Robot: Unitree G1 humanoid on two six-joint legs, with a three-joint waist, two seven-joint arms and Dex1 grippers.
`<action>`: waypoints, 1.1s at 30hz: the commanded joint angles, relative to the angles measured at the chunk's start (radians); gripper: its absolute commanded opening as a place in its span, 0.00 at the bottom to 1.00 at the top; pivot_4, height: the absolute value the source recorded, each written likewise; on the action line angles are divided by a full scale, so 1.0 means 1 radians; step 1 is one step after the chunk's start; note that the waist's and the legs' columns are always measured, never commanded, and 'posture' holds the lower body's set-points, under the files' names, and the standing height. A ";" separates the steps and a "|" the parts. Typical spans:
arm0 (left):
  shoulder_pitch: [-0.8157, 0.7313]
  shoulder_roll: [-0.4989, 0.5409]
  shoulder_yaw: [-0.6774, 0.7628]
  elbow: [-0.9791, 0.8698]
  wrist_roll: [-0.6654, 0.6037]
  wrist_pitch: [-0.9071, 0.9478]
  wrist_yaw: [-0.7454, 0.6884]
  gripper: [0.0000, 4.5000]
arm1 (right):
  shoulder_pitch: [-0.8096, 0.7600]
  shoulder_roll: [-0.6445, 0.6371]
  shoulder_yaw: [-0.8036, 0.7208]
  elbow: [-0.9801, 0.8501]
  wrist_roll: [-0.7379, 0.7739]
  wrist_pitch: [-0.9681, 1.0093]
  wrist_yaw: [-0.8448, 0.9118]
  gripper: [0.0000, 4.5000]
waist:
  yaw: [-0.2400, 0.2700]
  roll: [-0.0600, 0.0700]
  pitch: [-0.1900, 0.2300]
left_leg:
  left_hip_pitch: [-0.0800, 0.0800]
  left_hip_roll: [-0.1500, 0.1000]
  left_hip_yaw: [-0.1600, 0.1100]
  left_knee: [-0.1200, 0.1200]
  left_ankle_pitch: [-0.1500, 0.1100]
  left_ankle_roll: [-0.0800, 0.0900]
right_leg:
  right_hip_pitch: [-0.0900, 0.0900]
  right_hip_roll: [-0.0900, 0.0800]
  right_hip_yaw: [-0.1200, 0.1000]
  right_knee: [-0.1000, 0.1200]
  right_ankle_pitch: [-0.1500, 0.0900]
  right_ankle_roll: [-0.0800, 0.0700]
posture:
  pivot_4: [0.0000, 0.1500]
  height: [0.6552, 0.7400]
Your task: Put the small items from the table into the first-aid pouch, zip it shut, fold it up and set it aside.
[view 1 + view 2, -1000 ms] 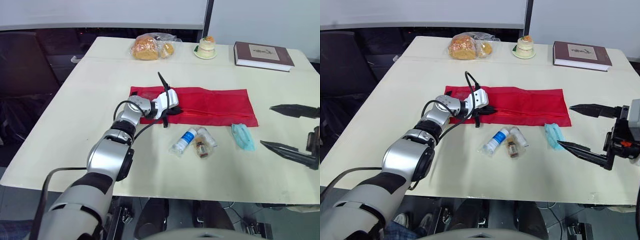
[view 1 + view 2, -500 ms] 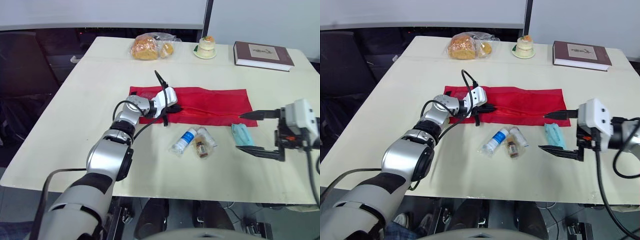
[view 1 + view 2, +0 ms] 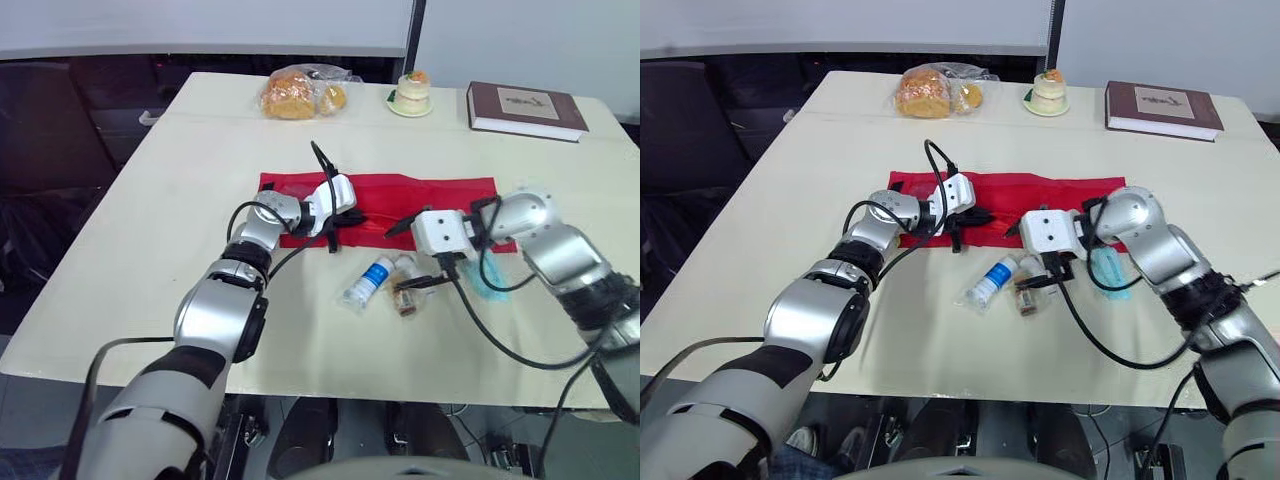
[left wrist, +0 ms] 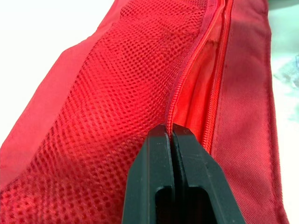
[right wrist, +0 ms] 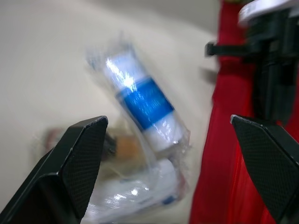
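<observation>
The left pincer (image 4: 169, 131) stays clenched on the zip edge of the first-aid pouch (image 3: 425, 200), near the pouch's left end. It pinches the mesh side where it meets the zipper. It has not shifted in the last second, and the pouch lies flat and unfolded on the surface (image 3: 150, 230) with its zip parted.

Just in front of the pouch's middle sit the wrapped tube (image 3: 367, 282), a small brown vial (image 3: 404, 298) and a pale packet (image 3: 416, 271), all outside the pouch.

The change is on the right. The right pincer (image 3: 393, 261), which a second ago hung well off the pouch's right end, has swung in and now hovers over that cluster. Its jaws are released and spread wide either side of the tube, holding nothing. This looks like the approach for the first pickup; packing has not begun.

The blue face mask (image 3: 1108, 270) lies before the pouch's right end, partly under the right arm.
</observation>
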 commanded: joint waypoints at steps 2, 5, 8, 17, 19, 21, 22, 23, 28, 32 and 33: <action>-0.013 0.005 0.008 -0.029 -0.010 -0.015 0.000 0.01 | -0.073 0.075 0.033 0.124 -0.077 -0.123 0.021 1.00 | -0.003 0.000 0.000 | 0.000 0.000 0.000 0.000 0.000 0.000 | 0.000 0.000 0.000 0.000 0.000 0.000 | 1.00 0.87; -0.008 0.004 0.008 -0.033 -0.012 -0.016 -0.002 0.01 | -0.090 0.118 0.044 0.192 -0.106 -0.171 0.023 1.00 | -0.003 0.000 0.000 | 0.000 0.000 -0.001 0.000 0.002 -0.003 | 0.000 0.000 -0.001 0.000 0.000 0.000 | 1.00 0.87; -0.004 0.003 0.009 -0.035 -0.014 -0.016 -0.004 0.01 | -0.100 0.154 0.050 0.245 -0.131 -0.209 0.021 1.00 | -0.005 0.000 0.000 | 0.000 0.000 -0.001 0.000 0.002 -0.003 | 0.000 0.000 -0.001 0.000 0.000 0.000 | 1.00 0.87; 0.000 0.007 0.012 -0.038 -0.016 -0.014 -0.002 0.00 | -0.082 0.183 0.060 0.234 -0.157 -0.209 0.074 0.59 | -0.009 0.000 0.000 | 0.000 0.000 -0.001 0.000 0.002 -0.003 | 0.000 0.000 -0.001 0.001 0.000 0.000 | 1.00 0.87; 0.001 0.007 0.011 -0.038 -0.016 -0.014 -0.001 0.00 | -0.073 0.176 0.052 0.197 -0.157 -0.165 0.083 0.44 | -0.011 0.000 0.000 | 0.000 0.000 -0.001 0.000 0.002 -0.003 | 0.000 0.000 -0.001 0.001 0.000 0.000 | 1.00 0.87; 0.002 0.006 0.011 -0.038 -0.016 -0.014 -0.001 0.00 | -0.063 0.170 0.040 0.165 -0.154 -0.137 0.080 0.25 | -0.012 0.000 0.000 | 0.000 0.000 -0.002 0.000 0.002 -0.003 | 0.000 0.000 -0.002 0.001 0.000 0.000 | 1.00 0.87; 0.003 0.004 0.012 -0.038 -0.017 -0.014 -0.002 0.00 | -0.055 0.165 0.030 0.142 -0.152 -0.111 0.074 0.22 | -0.012 0.000 0.000 | 0.000 0.000 -0.002 0.000 0.001 -0.003 | 0.000 0.000 -0.002 0.001 0.000 0.000 | 1.00 0.87; 0.003 0.003 0.012 -0.039 -0.018 -0.014 -0.002 0.00 | -0.049 0.160 0.022 0.120 -0.148 -0.088 0.072 0.12 | -0.013 0.000 0.000 | 0.000 0.000 -0.002 0.000 0.001 -0.003 | 0.000 0.000 -0.002 0.001 0.000 0.000 | 1.00 0.87; 0.004 -0.003 0.019 -0.043 -0.028 -0.015 -0.005 0.00 | -0.018 0.144 -0.058 -0.028 -0.126 0.136 0.010 0.02 | -0.013 0.000 0.000 | 0.000 0.000 -0.002 0.000 0.001 -0.003 | 0.000 -0.001 -0.002 0.001 0.000 0.000 | 1.00 0.87; -0.003 -0.020 0.034 -0.051 -0.049 -0.003 -0.011 0.00 | 0.002 0.077 -0.150 -0.132 -0.121 0.321 -0.042 0.02 | -0.008 0.001 0.000 | 0.000 0.000 -0.003 0.000 0.001 -0.002 | 0.000 -0.001 -0.003 0.001 0.000 0.000 | 1.00 0.87; -0.004 -0.027 0.035 -0.053 -0.052 0.003 -0.007 0.00 | 0.010 0.058 -0.175 -0.155 -0.123 0.369 -0.059 0.02 | -0.005 0.001 0.000 | -0.001 0.000 -0.003 0.000 0.001 -0.002 | 0.000 -0.002 -0.004 0.001 0.000 0.000 | 1.00 0.87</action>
